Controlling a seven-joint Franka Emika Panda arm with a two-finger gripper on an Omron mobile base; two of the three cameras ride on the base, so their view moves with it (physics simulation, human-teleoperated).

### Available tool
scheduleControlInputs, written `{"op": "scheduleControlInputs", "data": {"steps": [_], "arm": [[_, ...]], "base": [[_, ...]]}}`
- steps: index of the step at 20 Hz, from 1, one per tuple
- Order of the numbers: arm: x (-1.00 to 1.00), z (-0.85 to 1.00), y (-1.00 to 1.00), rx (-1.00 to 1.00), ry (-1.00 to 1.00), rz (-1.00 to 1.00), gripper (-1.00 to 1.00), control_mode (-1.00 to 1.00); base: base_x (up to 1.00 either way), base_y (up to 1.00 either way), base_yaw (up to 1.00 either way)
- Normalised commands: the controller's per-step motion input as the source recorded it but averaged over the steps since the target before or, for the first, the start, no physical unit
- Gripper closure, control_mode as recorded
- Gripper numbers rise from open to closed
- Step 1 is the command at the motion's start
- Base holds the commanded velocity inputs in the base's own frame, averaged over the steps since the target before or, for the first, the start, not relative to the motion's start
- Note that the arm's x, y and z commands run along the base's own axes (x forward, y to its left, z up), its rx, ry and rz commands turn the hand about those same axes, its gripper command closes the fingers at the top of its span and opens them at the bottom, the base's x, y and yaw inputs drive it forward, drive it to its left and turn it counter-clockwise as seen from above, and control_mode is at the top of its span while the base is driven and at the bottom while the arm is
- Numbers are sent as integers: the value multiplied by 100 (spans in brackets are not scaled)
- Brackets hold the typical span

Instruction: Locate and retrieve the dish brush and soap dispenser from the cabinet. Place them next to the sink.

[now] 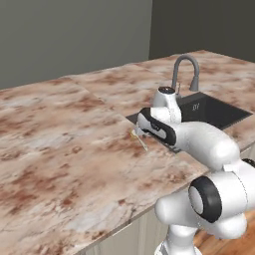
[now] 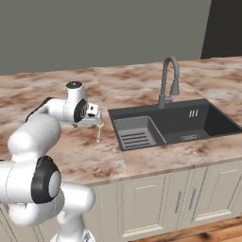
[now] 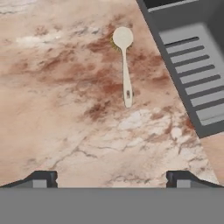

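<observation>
The dish brush [image 3: 125, 72] lies flat on the marble counter, cream-white, with its round head pointing away from the hand. It also shows as a thin pale stick [image 1: 140, 140] [image 2: 99, 134] just left of the sink [image 2: 189, 124]. My gripper [image 3: 112, 177] hovers above the counter a little short of the brush handle, open, with nothing between its fingers. From the base views the gripper [image 2: 97, 121] [image 1: 138, 130] hangs near the brush. The soap dispenser is out of view.
The black sink [image 1: 221, 113] has a grey gooseneck tap [image 2: 169, 80] behind it and a grey rack [image 3: 197, 74] in its left end, close to the brush. Marble counter [image 1: 64, 149] stretches wide to the left. Cream cabinet doors [image 2: 179, 198] sit below the counter edge.
</observation>
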Motion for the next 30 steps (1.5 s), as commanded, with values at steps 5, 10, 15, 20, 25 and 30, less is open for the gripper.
{"op": "scheduleControlInputs", "data": {"steps": [5,10,15,20,25,30], "arm": [[-73,53,0,0,-24,-8,-100,-100],[-73,53,0,-1,-22,-5,-100,-100],[-73,62,0,-4,-18,0,-100,-100],[-72,65,0,-5,-15,0,-100,-100],[-66,72,0,-8,-13,0,-100,-100],[-46,47,10,-12,-6,-3,-100,-100]], "base": [[0,0,0],[0,0,0],[0,0,0],[0,0,0],[0,0,0],[0,0,0]]}}
